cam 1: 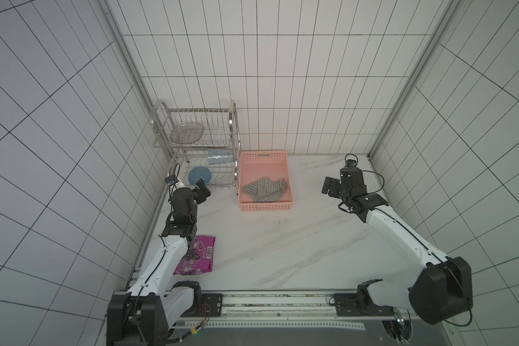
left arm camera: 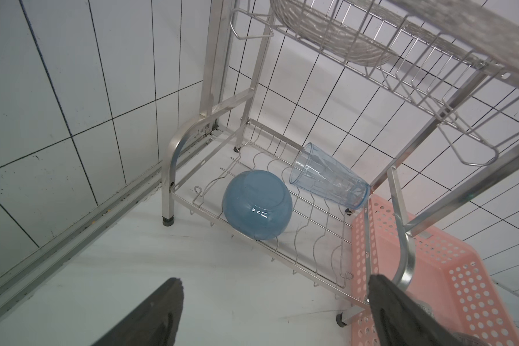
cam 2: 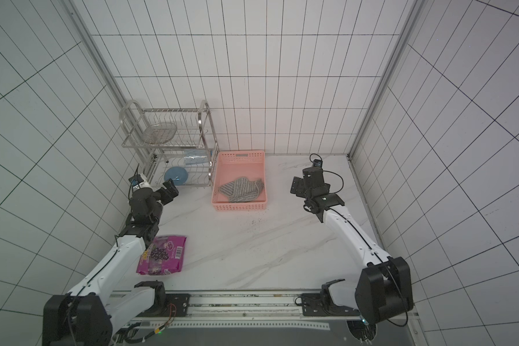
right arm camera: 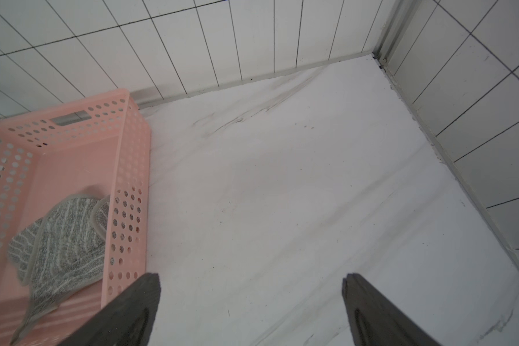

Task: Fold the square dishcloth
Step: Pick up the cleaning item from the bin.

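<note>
The square dishcloth (cam 1: 264, 190) (cam 2: 241, 189) (right arm camera: 63, 239) is grey with thin whitish stripes. It lies crumpled in the near half of the pink basket (cam 1: 265, 206) (cam 2: 240, 206) (right arm camera: 126, 179). My left gripper (cam 1: 203, 191) (cam 2: 170, 190) (left arm camera: 274, 280) is open and holds nothing. It hangs left of the basket, in front of the rack's lower shelf. On the other side of the basket, my right gripper (cam 1: 329, 185) (cam 2: 296, 186) (right arm camera: 251, 278) is open and holds nothing above the bare marble table, a short gap from the basket wall.
A steel dish rack (cam 1: 192, 143) stands at the back left, touching the basket. It holds an upturned blue bowl (cam 1: 199, 175) (left arm camera: 256, 205), a clear tumbler (left arm camera: 327, 176) on its side and a clear ribbed plate. A purple snack packet (cam 1: 197, 260) lies under my left arm. Dark crumbs (cam 1: 279, 221) dot the table.
</note>
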